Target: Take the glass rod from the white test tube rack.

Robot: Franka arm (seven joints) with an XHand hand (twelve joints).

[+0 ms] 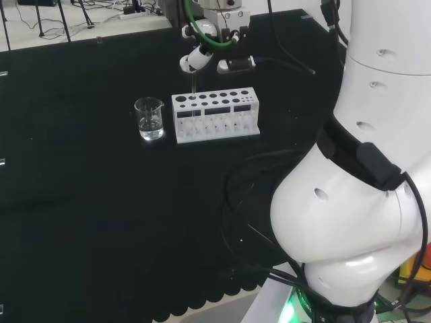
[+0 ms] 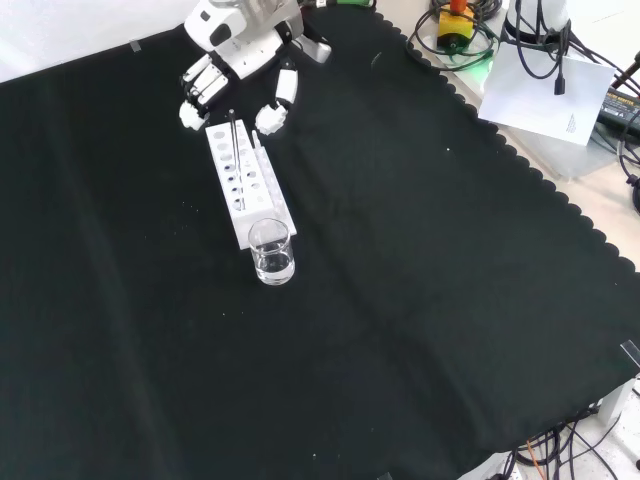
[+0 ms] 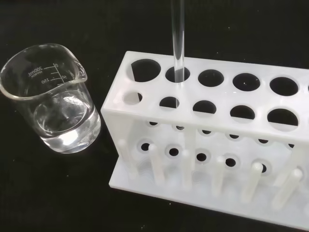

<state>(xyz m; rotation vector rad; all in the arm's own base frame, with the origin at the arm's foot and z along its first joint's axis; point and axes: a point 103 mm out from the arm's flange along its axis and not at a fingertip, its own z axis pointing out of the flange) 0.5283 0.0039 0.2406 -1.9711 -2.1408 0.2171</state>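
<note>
Head view: test tube rack point(image 1: 215, 116) mid-worktop point(image 1: 101, 202); beaker point(image 1: 149, 119) just beside, at rack's 9 o'clock. Glass rod point(image 1: 194, 94) upright in hole near rack's beaker end. Hand point(image 1: 195, 59) above rod, at rack's 12 o'clock.

A robotics lab bench. Black cloth point(image 2: 420, 300) covers it, with a white test tube rack point(image 1: 215, 116) and a graduated glass beaker point(image 1: 149, 119) at its 9 o'clock in the head view. Cables point(image 2: 455, 30) crowd the front view's 1 o'clock corner.

Black-clothed bench point(image 1: 81, 222) carries a white test tube rack point(image 1: 215, 116), with a glass beaker point(image 1: 149, 119) just beside its end.
</note>
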